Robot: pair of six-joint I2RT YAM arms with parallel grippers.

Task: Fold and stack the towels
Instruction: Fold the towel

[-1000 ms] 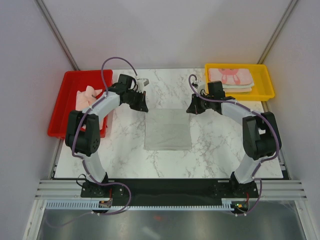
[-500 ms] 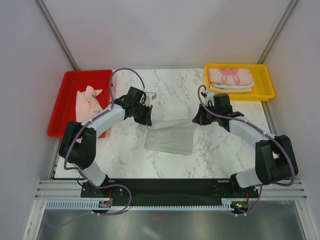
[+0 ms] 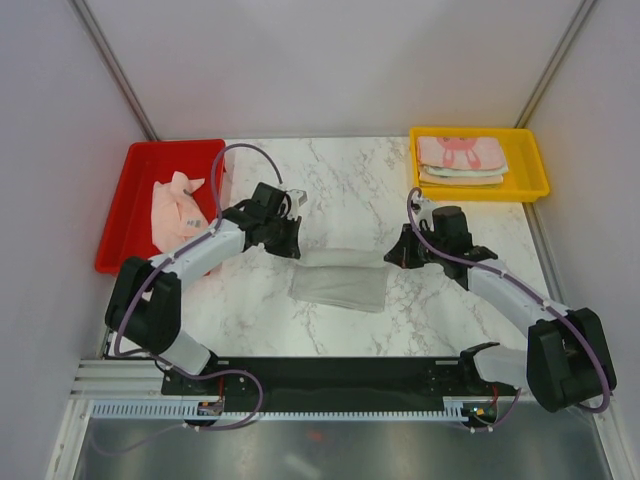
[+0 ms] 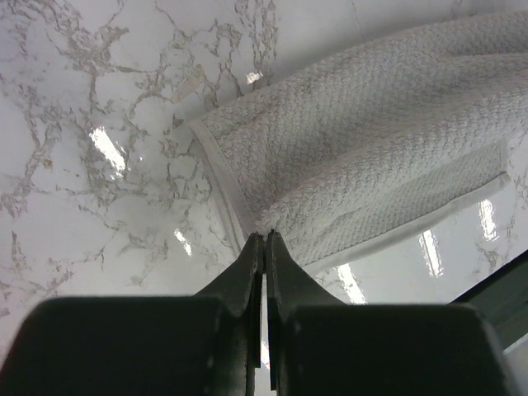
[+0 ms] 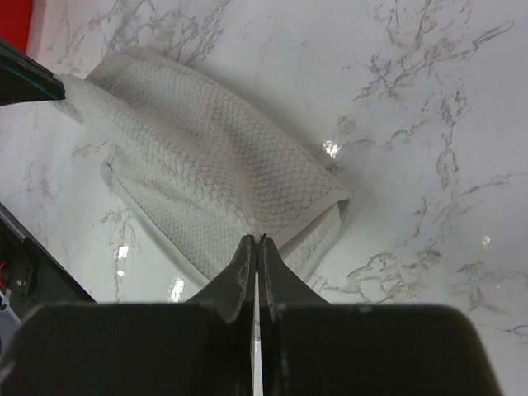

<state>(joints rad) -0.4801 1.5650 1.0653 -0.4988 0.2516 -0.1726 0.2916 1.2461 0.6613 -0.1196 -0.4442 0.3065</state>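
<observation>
Clamped tight with left gripper (image 3: 294, 251) and right gripper (image 3: 393, 258) on the far corners of the grey towel (image 3: 338, 287), far edge doubled over at frame centre; marble desk (image 3: 350, 190) showing all round; folded towels (image 3: 458, 155) in yellow tray (image 3: 527, 168), upper right.

The left wrist view crops the towel (image 4: 371, 140) at right.

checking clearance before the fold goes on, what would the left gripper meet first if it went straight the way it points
The pale towel, whose corner the left gripper pinches; right behind it probably the marble table, though depth is unclear.
</observation>
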